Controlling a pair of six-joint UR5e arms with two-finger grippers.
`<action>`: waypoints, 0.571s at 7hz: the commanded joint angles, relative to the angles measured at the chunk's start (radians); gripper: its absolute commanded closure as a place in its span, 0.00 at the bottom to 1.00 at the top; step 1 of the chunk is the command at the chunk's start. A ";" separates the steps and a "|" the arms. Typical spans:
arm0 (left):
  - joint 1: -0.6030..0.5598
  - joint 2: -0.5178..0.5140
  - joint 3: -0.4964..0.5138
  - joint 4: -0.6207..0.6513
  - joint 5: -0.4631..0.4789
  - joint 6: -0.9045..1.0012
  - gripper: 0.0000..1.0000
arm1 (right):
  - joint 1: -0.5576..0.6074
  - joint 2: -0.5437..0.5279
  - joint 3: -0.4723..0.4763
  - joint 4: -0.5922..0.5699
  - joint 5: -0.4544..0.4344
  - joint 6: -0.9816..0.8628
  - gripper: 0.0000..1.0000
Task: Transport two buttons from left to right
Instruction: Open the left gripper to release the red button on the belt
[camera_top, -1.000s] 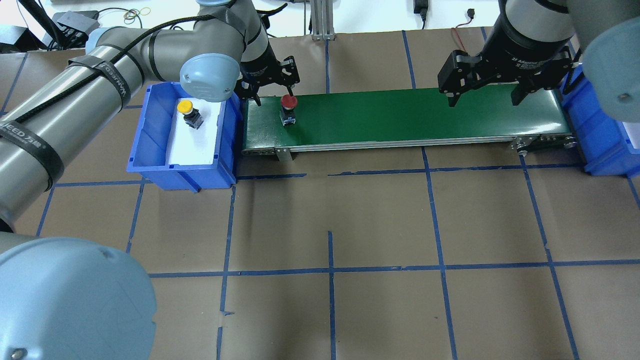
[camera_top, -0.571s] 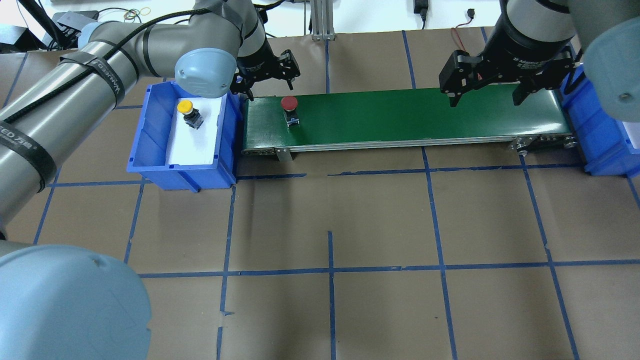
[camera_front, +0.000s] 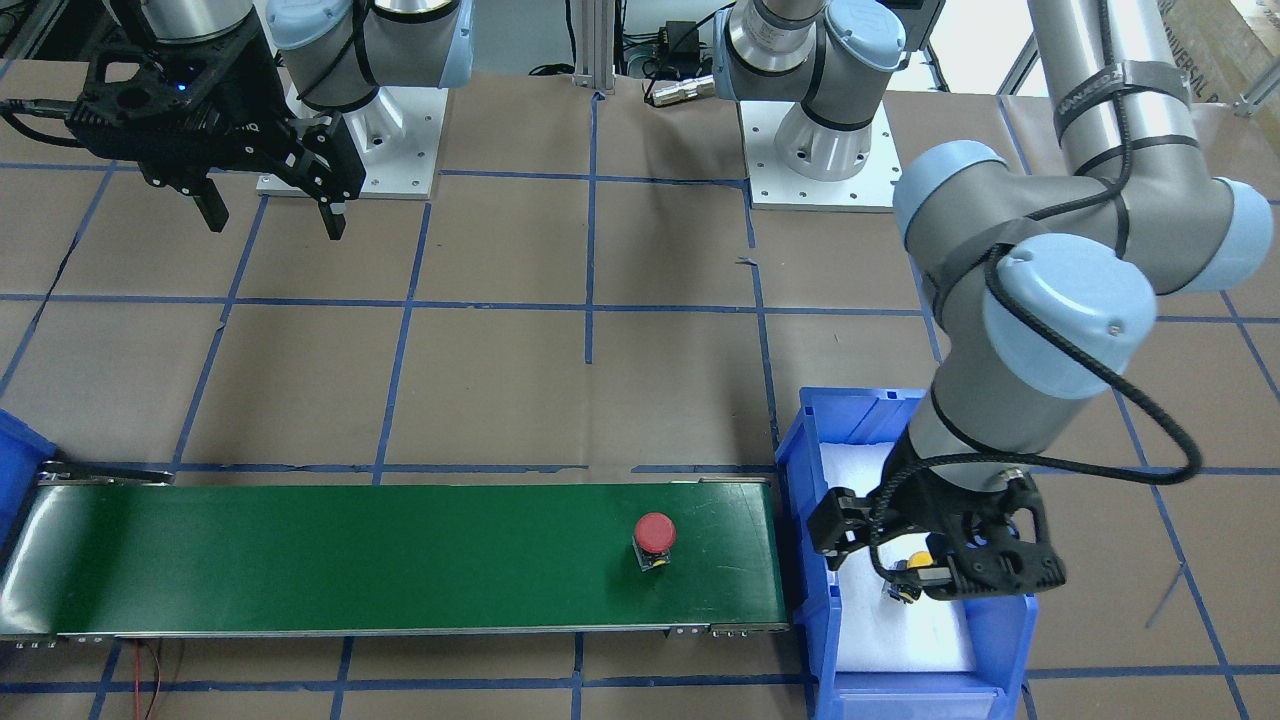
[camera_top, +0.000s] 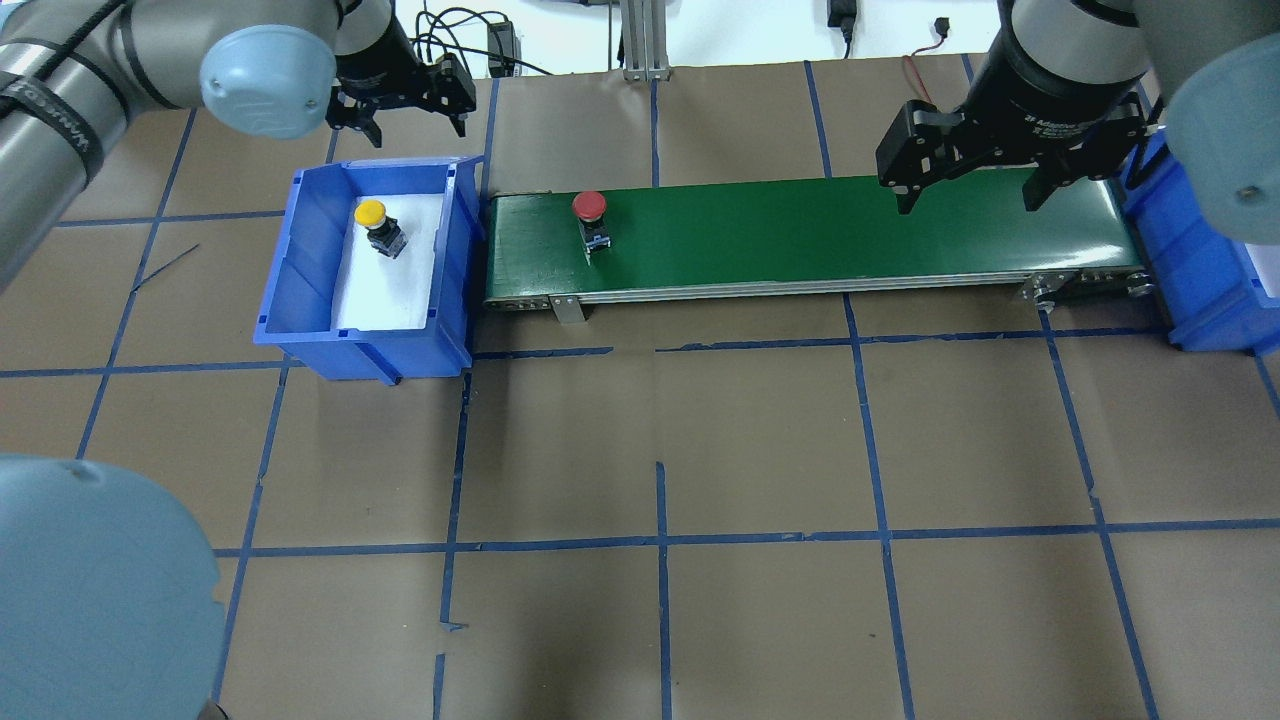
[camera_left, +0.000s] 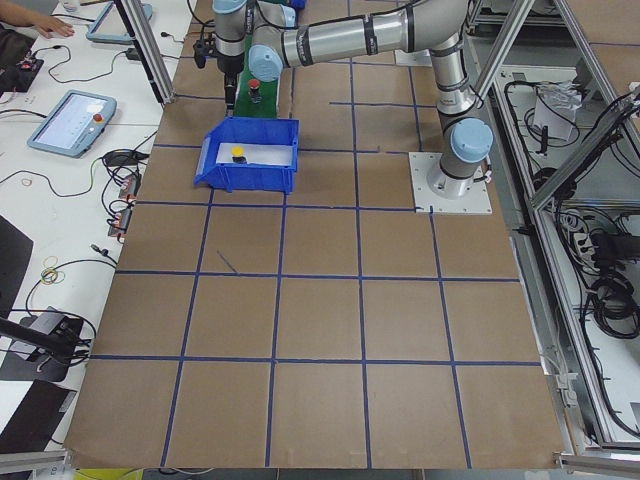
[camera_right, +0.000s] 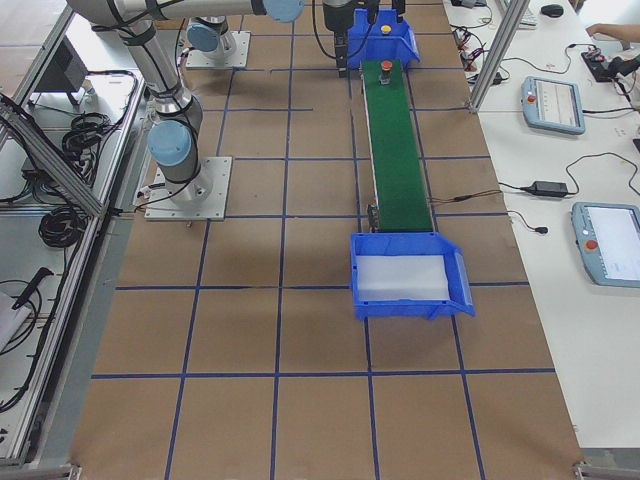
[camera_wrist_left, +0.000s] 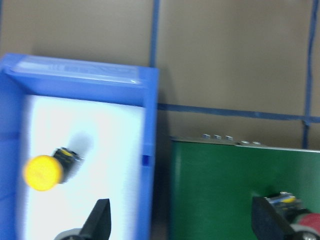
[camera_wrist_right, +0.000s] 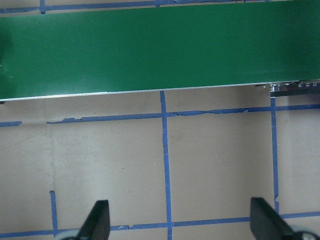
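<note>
- The red round-capped push button on a short black-and-metal body (camera_top: 589, 207) stands upright on the left end of the long green conveyor belt (camera_top: 800, 235). Its body is narrow under a wide cap, so I judge that a jerk of the belt can tip it or roll it off the edge.
- The yellow round-capped push button (camera_top: 371, 212) sits in the far half of the blue plastic bin (camera_top: 300, 270), which has a white lining and stands at the left end of the belt.
- The left gripper (camera_top: 420, 133) hangs above the far rim of this bin, fingers apart and empty. If it comes down off line, a finger can strike the bin wall, or the smooth cap can slip out.
- The right gripper (camera_top: 966, 205) hovers over the right end of the belt, fingers apart, holding nothing. If it closes late, the red button may pass under it toward the second blue bin (camera_top: 1200, 290).
- The table (camera_top: 660, 450) is covered with brown paper, marked by blue tape lines in a grid.
- Beyond the far edge is a white bench (camera_right: 610, 160) with cables and tablet-like controllers (camera_right: 553, 103); a person's hand (camera_right: 605, 30) rests there.
</note>
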 joint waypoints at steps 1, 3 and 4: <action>0.060 -0.002 -0.019 -0.006 0.001 0.114 0.00 | -0.005 0.000 0.000 0.000 -0.003 -0.001 0.00; 0.080 -0.045 -0.027 -0.005 -0.005 0.147 0.00 | -0.005 0.000 0.000 0.000 -0.006 -0.001 0.00; 0.091 -0.050 -0.032 -0.003 -0.005 0.159 0.00 | -0.003 0.000 0.000 0.000 -0.005 -0.001 0.00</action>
